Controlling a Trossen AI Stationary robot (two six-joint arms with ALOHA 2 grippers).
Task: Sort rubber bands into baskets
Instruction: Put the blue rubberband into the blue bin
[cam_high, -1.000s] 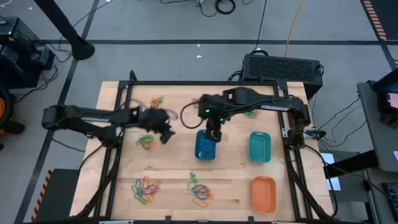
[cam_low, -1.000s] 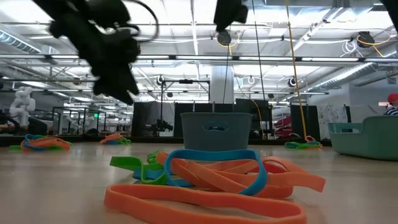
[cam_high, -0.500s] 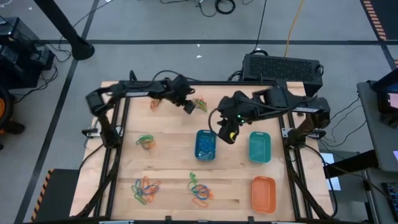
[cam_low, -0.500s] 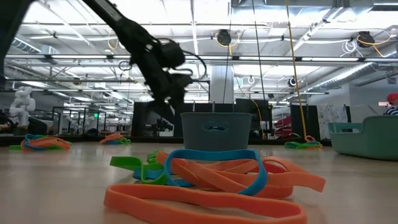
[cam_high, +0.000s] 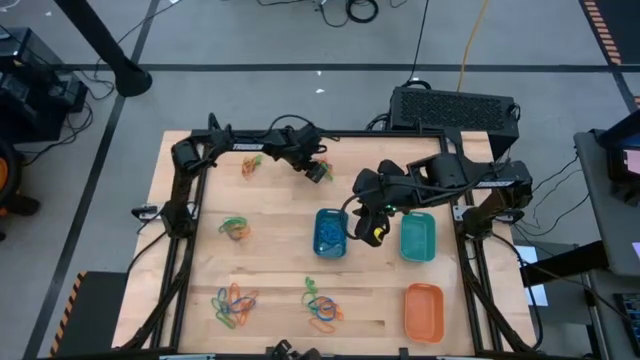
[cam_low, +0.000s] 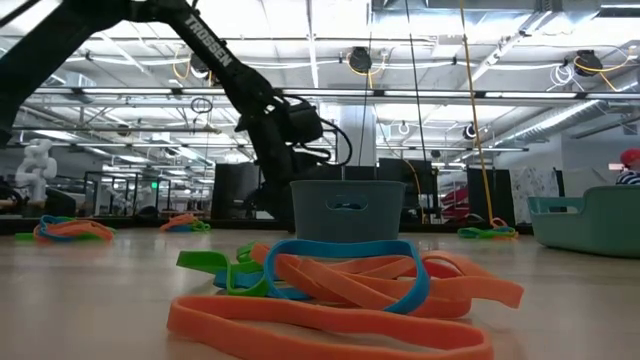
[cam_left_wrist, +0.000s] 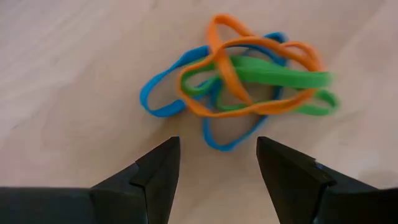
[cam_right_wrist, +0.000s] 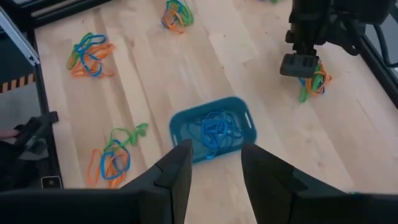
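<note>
My left gripper (cam_left_wrist: 217, 146) stands open just short of a tangle of blue, orange and green rubber bands (cam_left_wrist: 236, 81) that lies flat on the wood near the table's far edge, at its middle (cam_right_wrist: 314, 81). My right gripper (cam_right_wrist: 214, 152) hangs high and open with nothing between its fingers, over the gap between the blue basket (cam_high: 331, 232) and the teal basket (cam_high: 417, 237). The blue basket holds blue bands (cam_right_wrist: 217, 132). The orange basket (cam_high: 424, 310) stands at the near right.
More tangles of bands lie at the far left (cam_high: 250, 163), the left middle (cam_high: 234, 228) and along the near side (cam_high: 234, 305) (cam_high: 320, 305); the near one fills the low view (cam_low: 340, 290). A black frame (cam_high: 200, 150) borders the table.
My left gripper has swung from the left middle of the table toward the far edge and to the right, sinking to the tangle there. My right gripper has drifted from above the blue basket toward the table's right and risen a little.
</note>
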